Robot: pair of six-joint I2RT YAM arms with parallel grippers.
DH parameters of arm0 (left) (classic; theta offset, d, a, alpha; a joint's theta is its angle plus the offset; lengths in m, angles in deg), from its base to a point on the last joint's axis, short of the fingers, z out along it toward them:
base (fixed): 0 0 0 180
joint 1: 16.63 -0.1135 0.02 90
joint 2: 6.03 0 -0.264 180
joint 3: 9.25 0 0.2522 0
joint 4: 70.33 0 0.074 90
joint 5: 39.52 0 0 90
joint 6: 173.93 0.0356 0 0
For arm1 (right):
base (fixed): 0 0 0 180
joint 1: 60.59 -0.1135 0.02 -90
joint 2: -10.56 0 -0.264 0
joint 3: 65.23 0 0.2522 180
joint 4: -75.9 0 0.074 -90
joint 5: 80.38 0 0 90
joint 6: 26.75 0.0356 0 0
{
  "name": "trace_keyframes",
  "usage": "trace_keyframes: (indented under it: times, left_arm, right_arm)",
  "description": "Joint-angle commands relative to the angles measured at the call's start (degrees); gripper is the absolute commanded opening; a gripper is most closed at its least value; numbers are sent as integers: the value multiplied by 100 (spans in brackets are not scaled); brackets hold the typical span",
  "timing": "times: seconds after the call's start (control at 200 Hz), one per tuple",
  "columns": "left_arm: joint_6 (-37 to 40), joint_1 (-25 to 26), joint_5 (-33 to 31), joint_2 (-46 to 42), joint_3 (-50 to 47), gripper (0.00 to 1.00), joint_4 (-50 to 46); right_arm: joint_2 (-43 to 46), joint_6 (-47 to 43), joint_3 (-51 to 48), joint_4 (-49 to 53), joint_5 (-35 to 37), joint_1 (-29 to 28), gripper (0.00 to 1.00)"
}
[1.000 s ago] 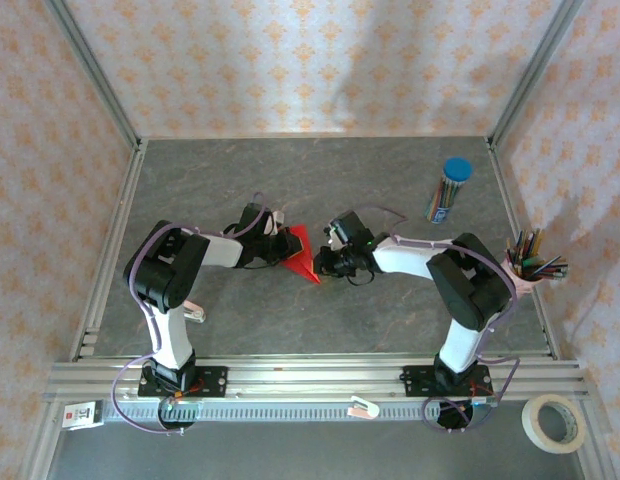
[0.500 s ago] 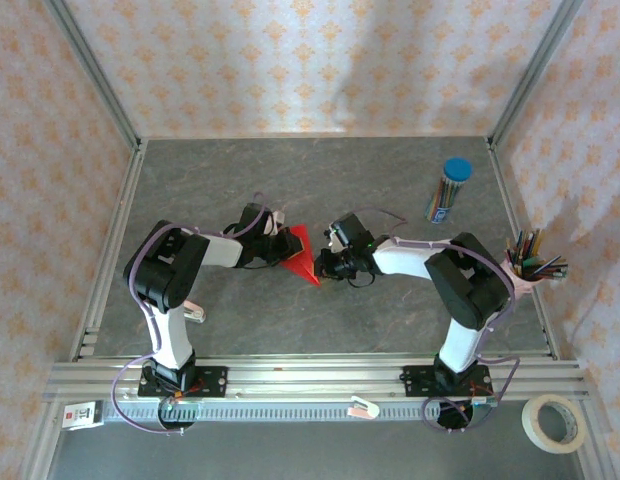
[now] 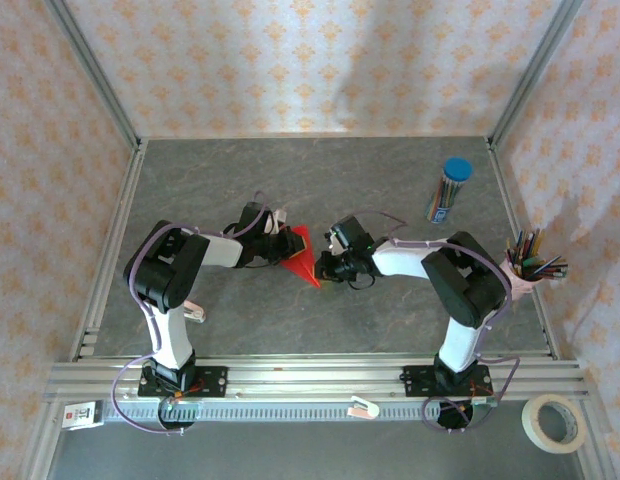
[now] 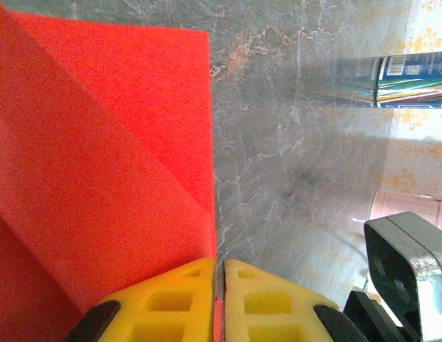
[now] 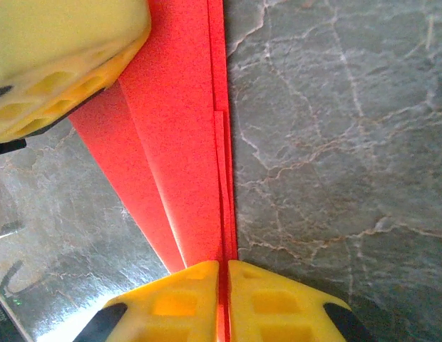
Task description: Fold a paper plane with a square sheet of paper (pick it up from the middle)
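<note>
The red paper is folded into a narrow pointed shape with creases and hangs between the two arms at the middle of the table. My left gripper is shut on its right edge; in the left wrist view the paper runs into the closed yellow fingers. My right gripper is shut on the pointed lower end; in the right wrist view the layered paper enters the closed yellow fingers. The left gripper's yellow finger shows at that view's upper left.
A blue-capped tube of coloured pencils lies at the back right. A pink cup of pencils stands at the right edge. A roll of tape lies outside the frame at the front right. Metal rails border the grey table.
The right gripper has stayed almost still with the paper's tip. The left gripper holds its place.
</note>
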Motion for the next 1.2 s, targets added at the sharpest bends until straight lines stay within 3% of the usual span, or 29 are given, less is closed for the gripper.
trace_keyframes:
  times: [0.0, 0.345, 1.196]
  left_arm:
    - [-76, 38, 109, -275, -33, 12, 152]
    - [-112, 110, -155, -918, -458, 12, -54]
    - [-39, 623, -145, -162, -195, 8, -368]
  right_arm:
    - [-91, 41, -79, 19, 102, 14, 11]
    - [-20, 89, -102, -66, 182, 19, 12]
    - [211, 49, -137, -97, 131, 53, 13]
